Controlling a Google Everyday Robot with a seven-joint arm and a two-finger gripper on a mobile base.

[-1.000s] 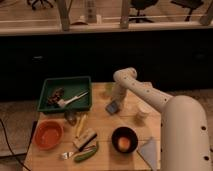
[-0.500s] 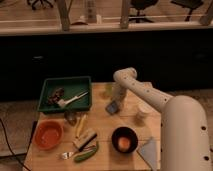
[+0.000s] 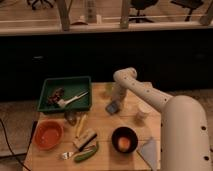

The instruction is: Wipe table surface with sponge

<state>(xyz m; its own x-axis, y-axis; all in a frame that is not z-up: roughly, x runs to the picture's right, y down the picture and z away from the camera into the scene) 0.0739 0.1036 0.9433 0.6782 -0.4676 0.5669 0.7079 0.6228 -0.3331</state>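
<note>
Sponge [image 3: 113,107] sits on the surface [image 3: 131,123] beneath the gripper [image 3: 114,101]; jaws' state: cannot tell. Wiping appears barely begun, and most of the planks remain cluttered.

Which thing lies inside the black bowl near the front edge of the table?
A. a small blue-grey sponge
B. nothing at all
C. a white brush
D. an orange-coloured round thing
D: the black bowl holds an orange-coloured round thing. The sponge lies further back on the table surface, at the gripper.
</note>
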